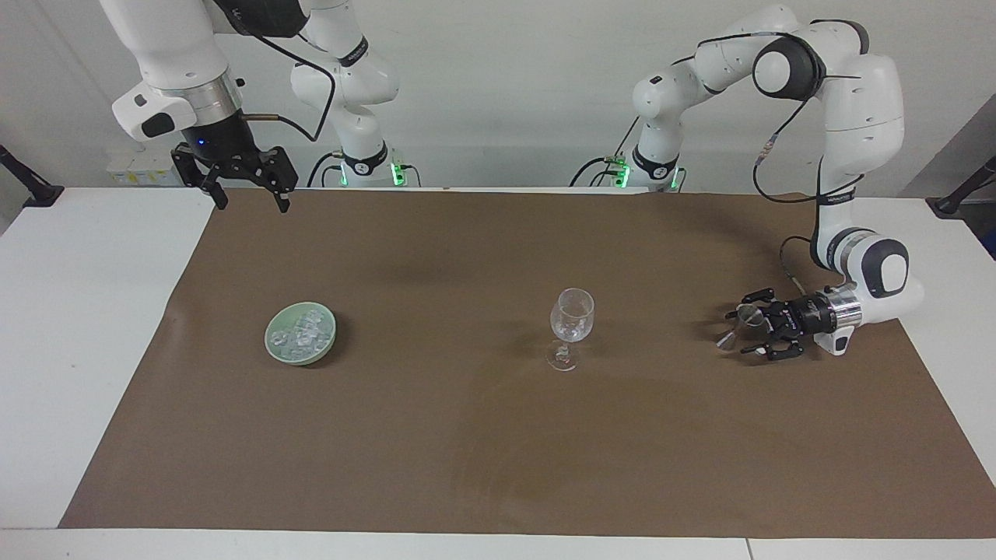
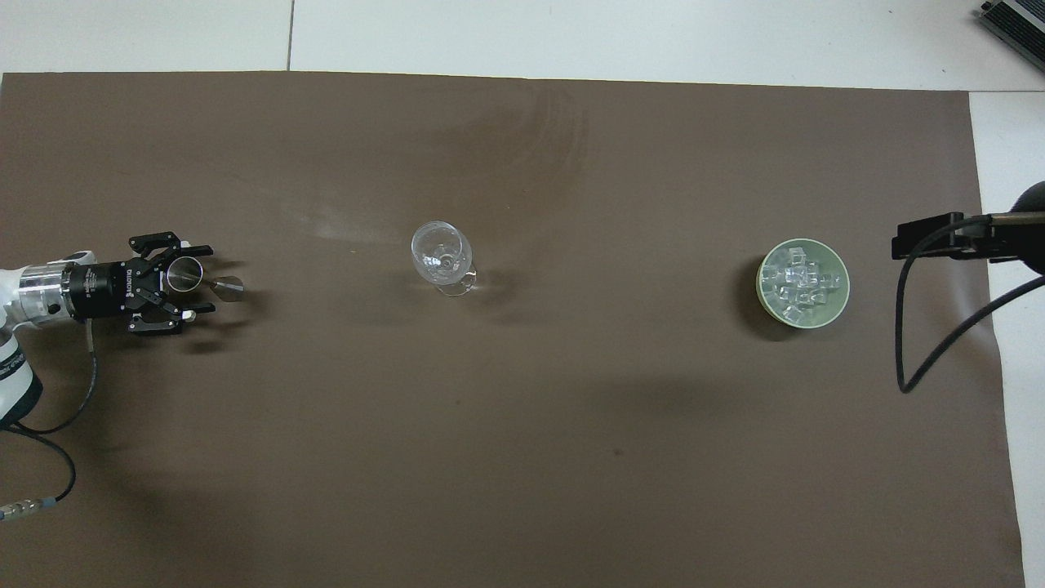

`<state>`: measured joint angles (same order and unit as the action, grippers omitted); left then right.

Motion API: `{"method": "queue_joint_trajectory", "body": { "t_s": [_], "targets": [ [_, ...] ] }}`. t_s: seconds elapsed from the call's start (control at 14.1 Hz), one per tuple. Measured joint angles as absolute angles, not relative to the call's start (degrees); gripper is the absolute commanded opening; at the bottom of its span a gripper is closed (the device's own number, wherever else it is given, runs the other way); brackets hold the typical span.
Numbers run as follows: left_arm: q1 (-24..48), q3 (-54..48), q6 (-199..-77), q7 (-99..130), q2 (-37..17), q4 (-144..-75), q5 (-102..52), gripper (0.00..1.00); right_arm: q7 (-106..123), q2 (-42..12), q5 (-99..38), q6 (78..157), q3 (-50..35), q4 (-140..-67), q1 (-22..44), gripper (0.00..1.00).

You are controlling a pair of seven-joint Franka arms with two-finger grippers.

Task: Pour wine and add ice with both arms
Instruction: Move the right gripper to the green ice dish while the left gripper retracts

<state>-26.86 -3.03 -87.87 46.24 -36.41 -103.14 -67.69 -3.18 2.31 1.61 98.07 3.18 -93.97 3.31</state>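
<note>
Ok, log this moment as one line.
left gripper: open around small metal jigger, low at left arm's end | right gripper: open, waiting raised | ice: in green dish | wine glass: upright

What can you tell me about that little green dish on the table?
The dish is small, round, shallow and pale green, with a smooth glazed look. It sits flat on the brown mat toward the right arm's end of the table, well apart from the glass. A heap of small clear ice cubes fills it. Nothing else touches it, and no gripper is over it.

Clear glossy glass; matt brown paper
</note>
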Motion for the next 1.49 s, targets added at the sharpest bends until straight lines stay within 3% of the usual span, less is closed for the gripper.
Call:
{"method": "queue_joint_trajectory", "body": {
  "t_s": [0.64, 1.13, 1.49],
  "targets": [
    [-27.0, -2.9, -84.8, 50.5, -35.5, -98.8, -66.1, 1.00, -2.7, 1.3, 1.6, 116.6, 3.2, -109.3, 3.4, 1.00],
    [-27.1, -3.1, -83.0, 59.0, -28.0, -97.6, -61.3, 1.00, 3.3, -3.2, 1.6, 129.5, 3.3, -119.1, 1.4, 1.00],
    [-26.3, -4.0, -82.5, 58.6, -25.2, -93.0, -51.7, 1.00, 3.7, -7.6, 1.6, 135.9, 3.3, -120.3, 0.6, 0.97]
  ]
}}
